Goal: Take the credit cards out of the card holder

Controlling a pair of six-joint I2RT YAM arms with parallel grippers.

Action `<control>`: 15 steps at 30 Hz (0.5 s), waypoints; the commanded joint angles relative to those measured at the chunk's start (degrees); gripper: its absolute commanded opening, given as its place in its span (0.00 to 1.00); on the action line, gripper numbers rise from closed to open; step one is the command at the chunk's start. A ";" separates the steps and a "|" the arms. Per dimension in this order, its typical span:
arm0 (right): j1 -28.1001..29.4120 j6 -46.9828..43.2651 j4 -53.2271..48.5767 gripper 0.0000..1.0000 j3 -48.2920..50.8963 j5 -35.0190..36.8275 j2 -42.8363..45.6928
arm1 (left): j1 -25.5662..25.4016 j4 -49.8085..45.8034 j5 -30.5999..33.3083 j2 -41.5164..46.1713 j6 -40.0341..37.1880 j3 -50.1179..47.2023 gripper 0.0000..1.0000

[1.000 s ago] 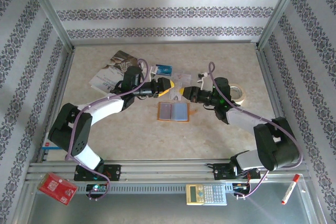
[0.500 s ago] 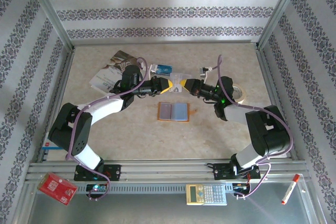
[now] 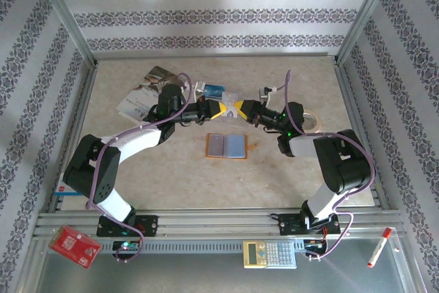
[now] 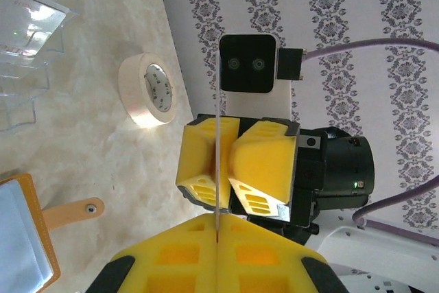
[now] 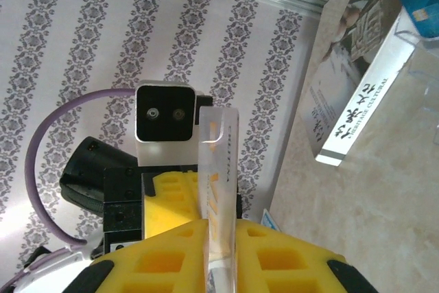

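Wallpaper (image 3: 219, 18) in grey patterned stripes is seen on three sides of a beige marbled table (image 3: 171, 176), which is edged by a metal frame. From above, the left gripper (image 3: 218, 109) and right gripper (image 3: 240, 108) are seen brought tip to tip above the far half of the table. The card holder (image 3: 226, 146) is laid open and flat just in front of them, touched by nothing. A tape roll (image 4: 137, 94) is shown lying flat by the left wrist camera. A pale credit card (image 5: 218, 162) is held between the grippers. The left gripper is closed on one end, seen edge-on from the left wrist. The right fingers (image 4: 206, 162) are set either side of the other end, but they do not pinch it. The card's face, with an orange mark, is given by the right wrist camera, as is a blue credit card (image 5: 420, 5).
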State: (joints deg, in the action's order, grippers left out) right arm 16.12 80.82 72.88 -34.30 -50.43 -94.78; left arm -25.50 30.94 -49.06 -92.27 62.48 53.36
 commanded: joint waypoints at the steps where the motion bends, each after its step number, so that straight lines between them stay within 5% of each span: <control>1: 1.31 1.26 4.72 0.19 -0.44 0.24 -0.18 | -0.21 2.64 1.15 0.70 0.65 0.79 0.00; 6: 1.37 0.24 4.91 0.04 0.04 1.33 0.04 | -0.08 -1.42 2.28 1.10 -1.42 0.72 0.02; 11: 0.71 -5.08 0.85 0.00 -0.58 0.63 -0.13 | 2.17 -8.88 6.77 3.32 -4.72 -1.86 0.36; 15: -0.29 -12.15 -6.65 0.00 -1.73 -0.36 -0.84 | 5.99 -17.97 13.36 6.45 -8.69 -5.05 0.49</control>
State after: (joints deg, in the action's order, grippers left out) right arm 16.67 76.09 70.41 -34.41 -49.65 -94.78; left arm -22.15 21.69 -41.65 -88.62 58.35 50.09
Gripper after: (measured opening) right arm 0.064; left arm 0.476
